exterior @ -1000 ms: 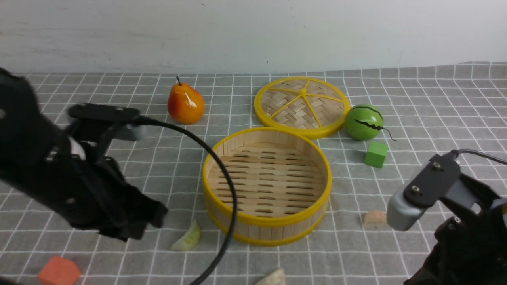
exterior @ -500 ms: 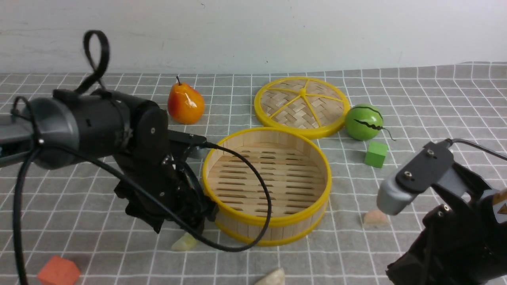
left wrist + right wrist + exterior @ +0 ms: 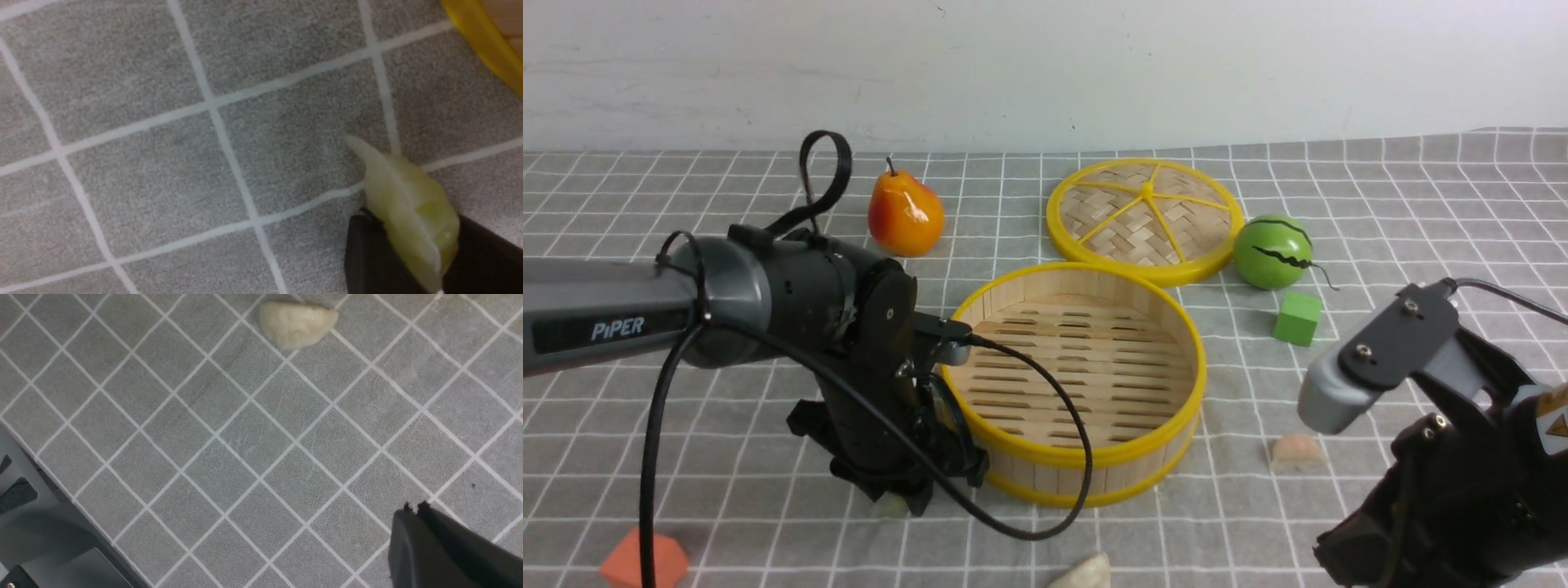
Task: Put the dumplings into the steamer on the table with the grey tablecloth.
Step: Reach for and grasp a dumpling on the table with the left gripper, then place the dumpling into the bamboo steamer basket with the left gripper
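3 to move: green dumpling (image 3: 408,212), white dumpling (image 3: 296,323), pink dumpling (image 3: 1294,451). None in steamer (image 3: 1094,482) yet, all on cloth (image 3: 1421,212). I'd judge this is the first pick.
Green dumpling: on cloth just beside steamer's near-left wall, ridge up, between the L fingers (image 3: 367,261).
L gripper (image 3: 892,492): pinching green dumpling, one finger each side of its fat body. Comes down steeply, prob. because the wall is so close and a side approach would hit the rim. Lifted off cloth or not: not yet.
R gripper (image 3: 414,510): tips pressed together, nothing in them. Raised at near-right, apart from steamer. Looks parked to stay clear of L arm.
White dumpling: on cloth at near edge, in front of steamer. Shows in R wrist view, so likely R arm's job.
Pink dumpling: on cloth right of steamer, near R arm.
Steamer: mid-table, open top, slats bare. Lid (image 3: 1146,214) lies flat just behind it, off so the drop-in is free.
Others: pear (image 3: 905,214), green ball (image 3: 1272,251), green cube (image 3: 1297,318), orange block (image 3: 644,563). All apart from the lift path.
Next, prob.: raise above rim, carry right over slats, release low.
Risk: cable (image 3: 1086,457) loops across steamer and could snag the rim. Small tapered dumpling may slip.
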### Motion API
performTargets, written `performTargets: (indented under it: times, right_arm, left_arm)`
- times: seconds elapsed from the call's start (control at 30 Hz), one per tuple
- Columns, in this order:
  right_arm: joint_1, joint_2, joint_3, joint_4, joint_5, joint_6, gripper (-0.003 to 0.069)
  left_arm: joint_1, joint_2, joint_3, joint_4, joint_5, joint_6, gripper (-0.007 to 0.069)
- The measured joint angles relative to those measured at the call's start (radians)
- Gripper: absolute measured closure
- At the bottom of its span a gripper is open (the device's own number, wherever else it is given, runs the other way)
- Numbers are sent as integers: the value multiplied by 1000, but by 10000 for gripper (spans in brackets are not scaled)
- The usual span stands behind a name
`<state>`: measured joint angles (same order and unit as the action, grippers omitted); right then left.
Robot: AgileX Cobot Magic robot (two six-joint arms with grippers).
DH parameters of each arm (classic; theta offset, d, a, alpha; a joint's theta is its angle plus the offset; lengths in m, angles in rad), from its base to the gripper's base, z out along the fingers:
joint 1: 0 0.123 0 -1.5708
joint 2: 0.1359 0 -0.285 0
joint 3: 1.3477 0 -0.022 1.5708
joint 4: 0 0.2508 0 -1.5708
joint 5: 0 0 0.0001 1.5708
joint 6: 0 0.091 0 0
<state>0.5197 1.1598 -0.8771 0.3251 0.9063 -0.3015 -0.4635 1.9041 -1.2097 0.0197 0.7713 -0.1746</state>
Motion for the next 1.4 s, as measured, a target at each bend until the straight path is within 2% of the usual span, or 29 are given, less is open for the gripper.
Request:
performTargets:
  times: [0.23, 0.47, 0.67, 0.8, 0.93, 1.0, 1.2, 1.3, 1.4]
  right_arm:
    - [0, 0, 0, 0, 0, 0, 656]
    - [0, 0, 0, 0, -24, 0, 651]
    - [0, 0, 0, 6, -29, 9, 646]
    - [0, 0, 0, 6, -25, 26, 642]
    - [0, 0, 0, 6, -11, 28, 638]
    - [0, 0, 0, 6, -10, 28, 636]
    - [0, 0, -15, 3, 15, 29, 634]
    - [0, 16, -76, -2, 48, 29, 635]
    - [17, 49, -146, -17, 70, 29, 637]
  left_arm:
    - [0, -69, -74, -33, 110, -4, 417]
    - [-47, -79, -383, -119, 166, -7, 418]
    - [-115, 148, -668, -138, 173, -35, 418]
    - [-116, 327, -838, -123, 209, -104, 418]
    - [-113, 442, -947, -86, 255, -120, 412]
    - [-111, 483, -980, -77, 274, -130, 360]
    - [-111, 460, -1014, -58, 339, -139, 129]
    - [-111, 385, -1028, -20, 389, -126, 71]
    - [-111, 278, -1034, 3, 429, -99, 65]
